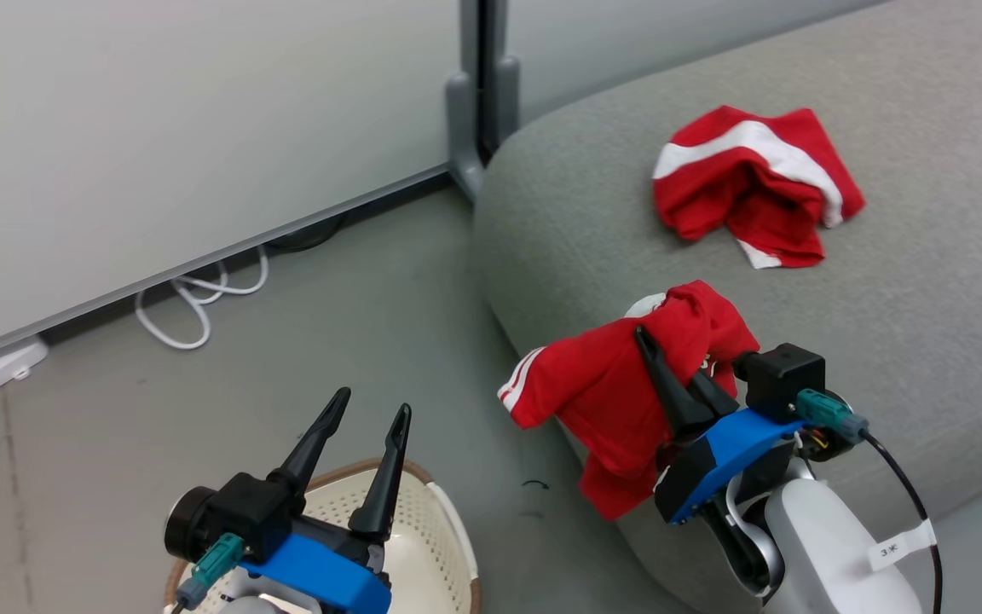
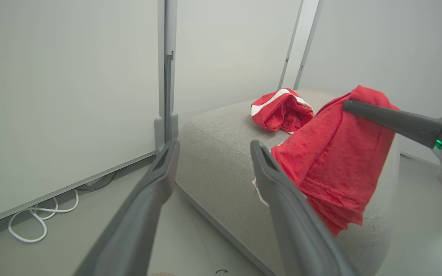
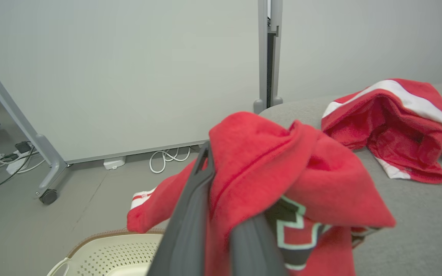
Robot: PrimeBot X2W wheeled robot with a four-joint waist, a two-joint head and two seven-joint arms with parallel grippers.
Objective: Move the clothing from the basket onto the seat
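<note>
My right gripper (image 1: 670, 358) is shut on one piece of red clothing (image 1: 602, 392), which drapes over its fingers at the seat's rounded near edge. That garment's dark emblem (image 3: 294, 226) and white-striped sleeve (image 1: 521, 375) hang down; I cannot tell whether it touches the cushion. The other piece of red clothing (image 1: 755, 183), with a white stripe, lies crumpled on top of the grey seat (image 1: 926, 281). My left gripper (image 1: 372, 405) stands open and holds nothing, just above the cream basket (image 1: 436, 529) at the bottom left. In the left wrist view the held garment (image 2: 332, 153) hangs beside my right finger (image 2: 390, 119).
A white cable (image 1: 193, 303) loops on the grey floor along the pale partition wall. A grey partition post (image 1: 478, 94) stands at the seat's far corner. A small white adapter (image 1: 5, 362) lies at the far left, and a wheeled stand foot (image 3: 48, 191) sits nearby.
</note>
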